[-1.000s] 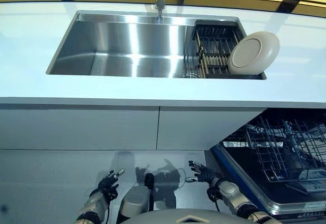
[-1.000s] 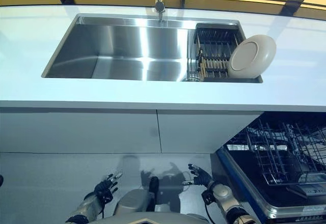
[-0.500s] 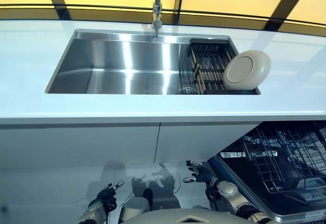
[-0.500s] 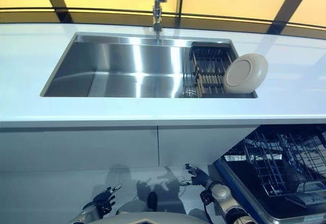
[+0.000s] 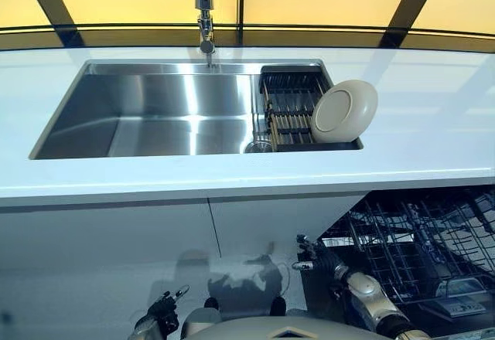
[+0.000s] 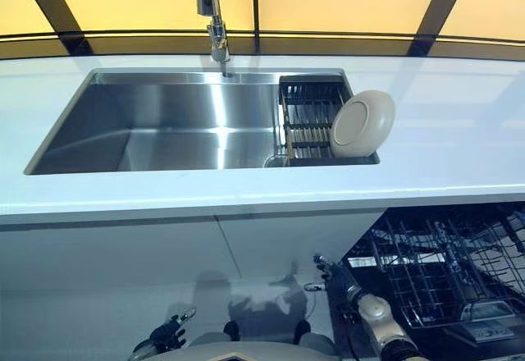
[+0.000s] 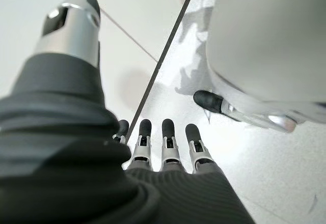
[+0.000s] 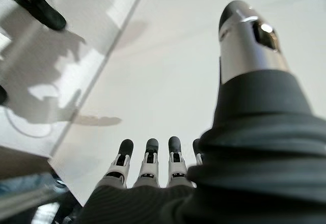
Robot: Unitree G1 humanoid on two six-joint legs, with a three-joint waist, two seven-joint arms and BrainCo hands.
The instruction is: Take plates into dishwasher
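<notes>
A cream plate (image 5: 344, 111) leans on edge against a dark dish rack (image 5: 288, 107) at the right end of the steel sink (image 5: 147, 116). The open dishwasher's wire rack (image 5: 421, 239) shows below the counter at the lower right. My left hand (image 5: 165, 315) hangs low at the bottom left, fingers straight and holding nothing. My right hand (image 5: 317, 255) hangs low beside the dishwasher rack, fingers straight (image 8: 147, 155) and empty. Both hands are far below the plate.
A white counter (image 5: 433, 124) surrounds the sink, with a tap (image 5: 204, 11) at the back. White cabinet fronts (image 5: 116, 239) stand below the counter left of the dishwasher. Yellow window panes run behind the counter.
The camera has tilted up and shifted right, so the sink and plate sit further left and lower. Both hands stay low and open; the right hand is now nearer the dishwasher rack.
</notes>
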